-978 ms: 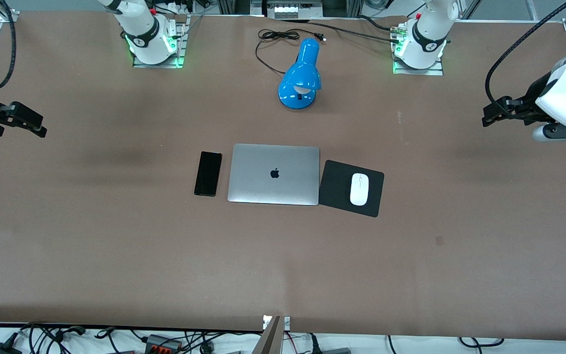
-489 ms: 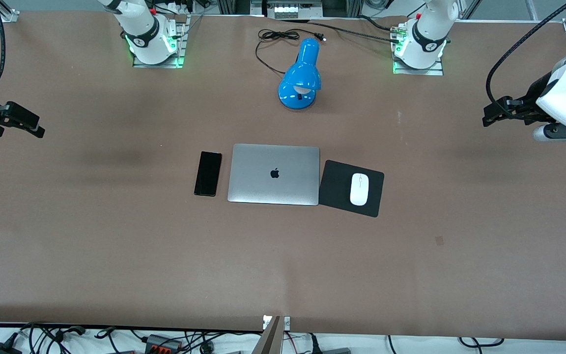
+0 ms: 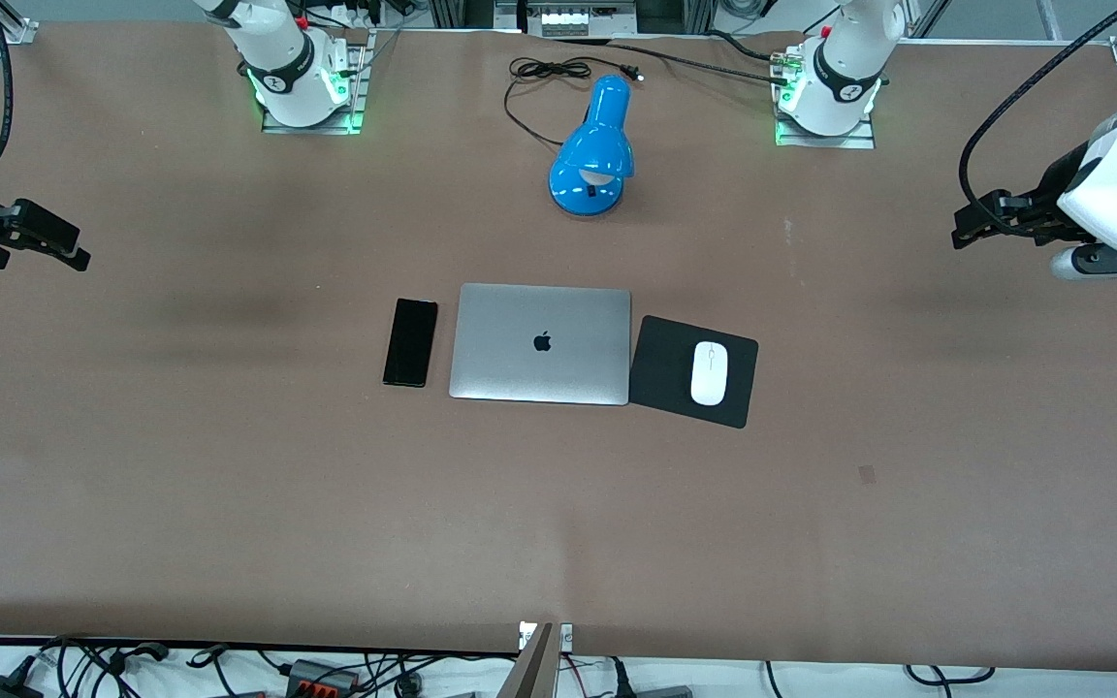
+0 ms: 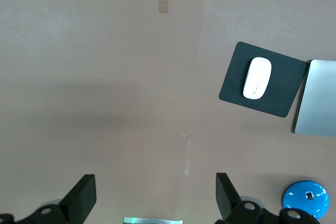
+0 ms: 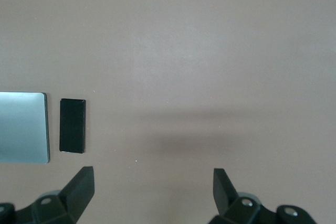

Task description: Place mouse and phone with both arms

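Note:
The white mouse (image 3: 709, 372) (image 4: 257, 77) lies on a black square pad (image 3: 660, 364) beside the shut silver laptop (image 3: 541, 343), toward the left arm's end. At the laptop's edge toward the right arm's end, the black phone (image 3: 410, 342) (image 5: 72, 125) lies flat on the table. My left gripper (image 3: 971, 228) (image 4: 155, 187) hangs open over bare table at the left arm's end, well away from the mouse. My right gripper (image 3: 64, 247) (image 5: 153, 179) hangs open over bare table at the right arm's end, well away from the phone. Neither holds anything.
A blue desk lamp (image 3: 594, 155) with a black cord (image 3: 539, 73) stands between the arm bases, farther from the camera than the laptop. The brown table (image 3: 558, 523) stretches wide in front of the three items. Cables run along the table's near edge.
The right gripper has not moved. The left gripper, mouse and phone have not moved.

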You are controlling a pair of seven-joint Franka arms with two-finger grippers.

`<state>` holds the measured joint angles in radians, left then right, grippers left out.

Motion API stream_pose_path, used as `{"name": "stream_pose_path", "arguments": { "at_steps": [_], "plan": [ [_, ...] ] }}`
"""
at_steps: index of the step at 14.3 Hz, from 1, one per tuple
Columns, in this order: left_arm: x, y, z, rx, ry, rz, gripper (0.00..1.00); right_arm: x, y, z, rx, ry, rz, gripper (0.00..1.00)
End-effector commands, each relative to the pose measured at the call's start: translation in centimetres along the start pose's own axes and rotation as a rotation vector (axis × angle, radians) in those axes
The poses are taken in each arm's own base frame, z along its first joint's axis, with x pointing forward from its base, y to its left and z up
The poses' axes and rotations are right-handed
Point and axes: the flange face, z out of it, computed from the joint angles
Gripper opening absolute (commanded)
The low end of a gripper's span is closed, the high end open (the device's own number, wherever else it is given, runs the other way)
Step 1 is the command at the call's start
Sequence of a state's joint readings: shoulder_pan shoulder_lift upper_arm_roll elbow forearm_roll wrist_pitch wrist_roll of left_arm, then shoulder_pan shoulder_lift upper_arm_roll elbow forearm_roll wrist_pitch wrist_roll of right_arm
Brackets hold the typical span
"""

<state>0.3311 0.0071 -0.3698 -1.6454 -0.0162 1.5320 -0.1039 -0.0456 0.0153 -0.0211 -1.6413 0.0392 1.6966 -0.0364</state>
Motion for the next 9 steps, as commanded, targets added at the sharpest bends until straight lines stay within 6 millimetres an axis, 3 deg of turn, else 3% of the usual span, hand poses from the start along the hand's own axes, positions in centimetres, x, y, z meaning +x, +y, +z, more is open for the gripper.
{"name": "stream_pose_path", "arguments": {
  "at_steps": [1, 9],
  "plan": [
    [0.08, -0.48, -0.38, -0.011, -0.006, -0.012, 1.0, -0.58, -0.16, -0.87, 0.0, 0.004, -0.003, 1.0],
    [0.13, -0.46, -0.31, -0.015, -0.008, -0.006, 1.0, -0.83, -0.25, -1.19, -0.002, 0.006, -0.005, 1.0]
  ]
}}
